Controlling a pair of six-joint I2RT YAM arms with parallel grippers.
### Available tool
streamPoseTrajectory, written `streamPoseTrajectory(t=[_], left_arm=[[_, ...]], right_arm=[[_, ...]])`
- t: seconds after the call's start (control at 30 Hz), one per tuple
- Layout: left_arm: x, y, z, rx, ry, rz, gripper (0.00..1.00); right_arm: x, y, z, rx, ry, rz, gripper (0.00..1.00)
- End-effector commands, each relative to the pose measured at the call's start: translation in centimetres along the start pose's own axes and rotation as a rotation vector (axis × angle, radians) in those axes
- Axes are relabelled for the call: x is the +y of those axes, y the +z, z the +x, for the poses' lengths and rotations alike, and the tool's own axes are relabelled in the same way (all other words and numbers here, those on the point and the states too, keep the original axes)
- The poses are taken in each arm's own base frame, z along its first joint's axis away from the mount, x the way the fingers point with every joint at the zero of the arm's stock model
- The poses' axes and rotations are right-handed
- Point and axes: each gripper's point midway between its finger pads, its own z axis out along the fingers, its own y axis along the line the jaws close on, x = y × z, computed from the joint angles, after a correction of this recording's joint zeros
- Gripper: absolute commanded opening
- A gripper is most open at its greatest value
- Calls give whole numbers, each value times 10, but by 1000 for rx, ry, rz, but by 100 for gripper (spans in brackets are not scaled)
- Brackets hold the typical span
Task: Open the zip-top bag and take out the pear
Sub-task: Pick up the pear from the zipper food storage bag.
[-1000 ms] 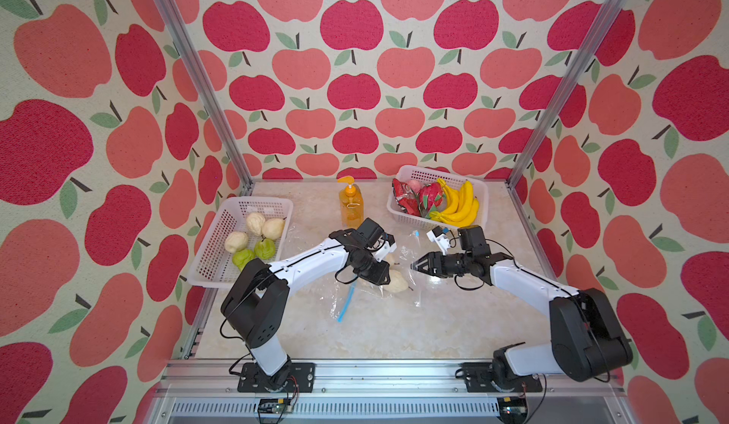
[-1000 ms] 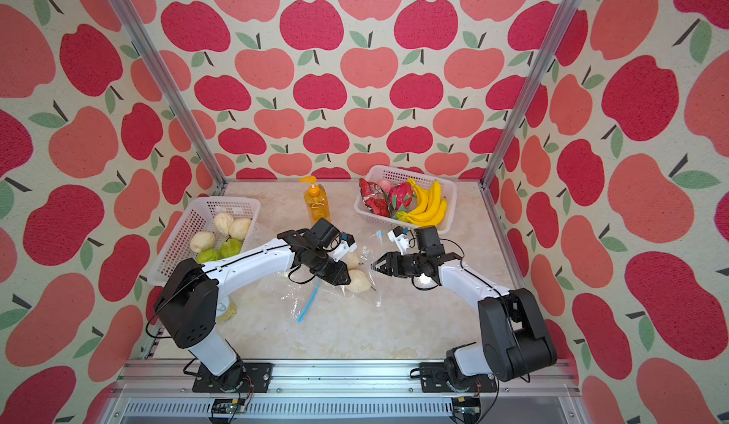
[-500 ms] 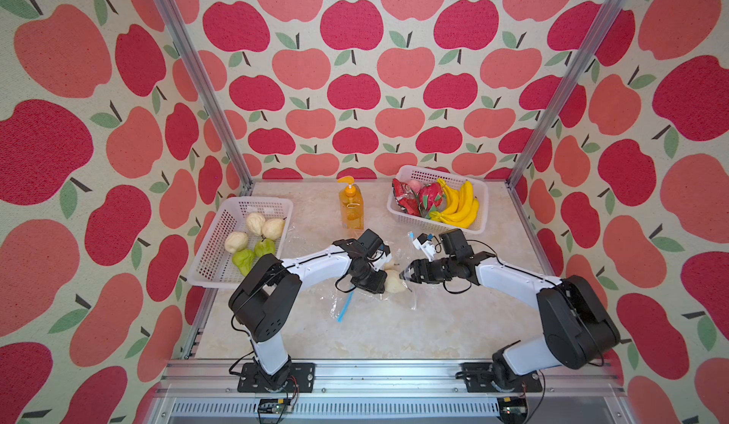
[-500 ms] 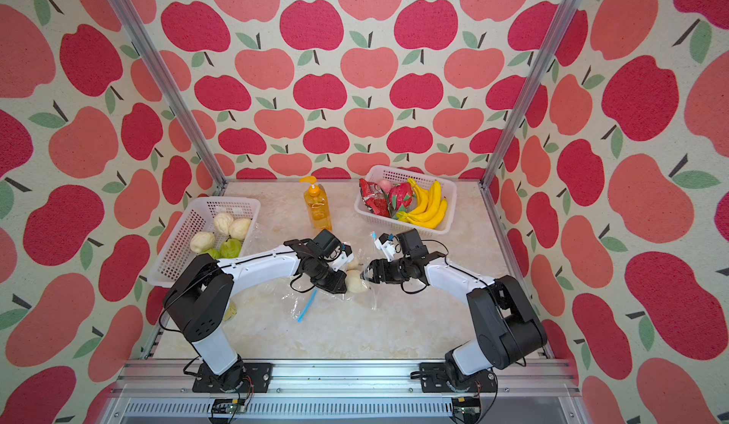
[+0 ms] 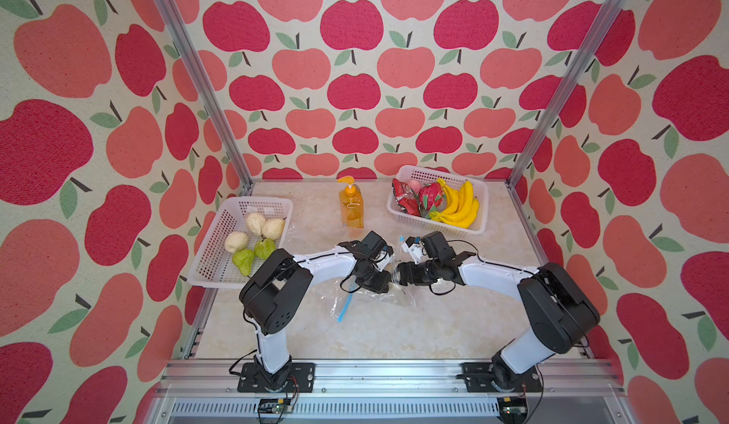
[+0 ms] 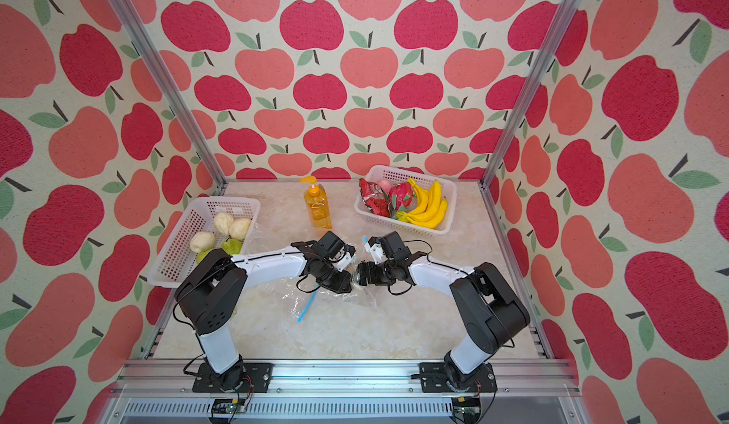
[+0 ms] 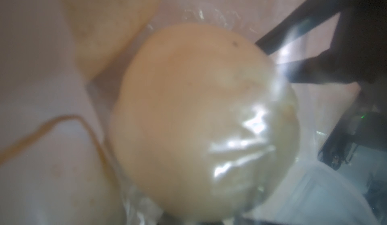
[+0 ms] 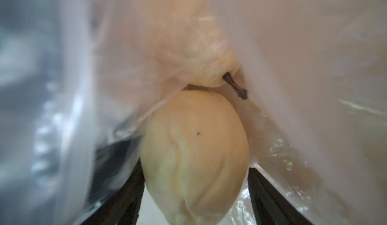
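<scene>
The clear zip-top bag (image 5: 333, 296) lies mid-table, its blue zip strip (image 5: 344, 309) toward the front. My left gripper (image 5: 383, 284) is low on the bag. Its wrist view shows film (image 7: 240, 146) stretched over a pale pear (image 7: 178, 113) and bunching where the jaws meet, so it is shut on the bag. My right gripper (image 5: 399, 278) faces it, nearly touching. In its wrist view the jaws are open, and its fingers (image 8: 127, 192) stand on either side of the pear (image 8: 194, 150) inside the film (image 8: 314, 67). A second pale fruit with a dark stem (image 8: 234, 85) lies behind. Both top views hide the pear.
A white basket (image 5: 205, 252) of pale and green fruit stands at the left edge. An orange soap bottle (image 5: 351, 205) is at the back centre. A white basket (image 5: 418, 170) with bananas (image 5: 457, 205) and red fruit is at the back right. Metal posts frame the corners.
My right gripper has moved left up to the bag and opened wider around the pear. My left gripper has come down on the bag, and the pear is now hidden from above.
</scene>
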Motion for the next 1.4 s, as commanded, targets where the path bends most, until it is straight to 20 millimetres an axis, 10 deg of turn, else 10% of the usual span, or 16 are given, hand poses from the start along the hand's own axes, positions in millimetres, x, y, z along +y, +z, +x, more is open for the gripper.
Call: streamPoseTrajectory(t=[0.0, 0.37, 0.93, 1.1, 1.27, 1.37], left_arm=[[-2, 9, -4, 5, -2, 20, 14], [14, 10, 6, 8, -46, -27, 11], [22, 11, 4, 4, -36, -40, 13], [-14, -26, -23, -89, 60, 51, 23], [-54, -89, -56, -236, 137, 147, 67], [-66, -122, -71, -316, 139, 224, 76]], right_arm=[[-4, 10, -9, -20, 46, 37, 81], [-6, -19, -17, -74, 74, 108, 57], [-50, -149, 12, -217, 214, 243, 51], [-21, -177, -2, -291, 89, 122, 50], [12, -191, -14, -328, -51, 14, 50], [31, -199, -22, -354, -135, -52, 51]])
